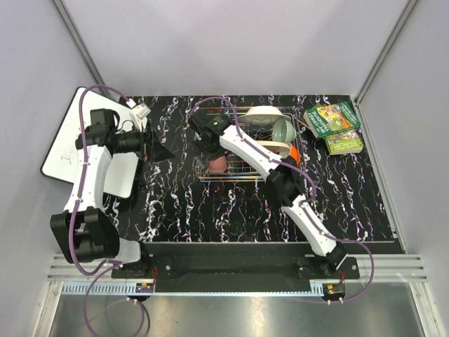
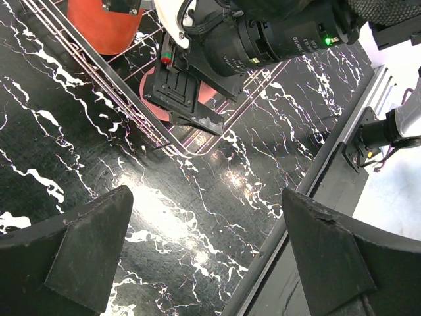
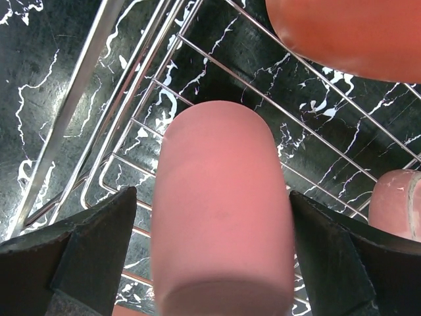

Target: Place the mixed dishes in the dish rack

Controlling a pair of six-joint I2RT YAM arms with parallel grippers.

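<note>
Overhead: white plate (image 1: 261,112) and pale green bowl (image 1: 283,130) sit in the dish rack (image 1: 238,176) (nearly done, I'd judge). Left wrist: my left gripper (image 2: 205,197) gapes empty over the bench (image 2: 79,145). Right wrist: right gripper (image 3: 212,196) open astride the racked pink cup (image 3: 220,224).

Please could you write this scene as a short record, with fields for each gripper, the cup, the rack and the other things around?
left gripper: open, empty, above bare table beside the rack
right gripper: open, one finger on each side of the pink cup
pink cup: inside the rack, near a corner
rack: on the table; also holds an orange mug, a green bowl and a white plate
books: to the right of the rack
whiteboard: at the far left
</note>
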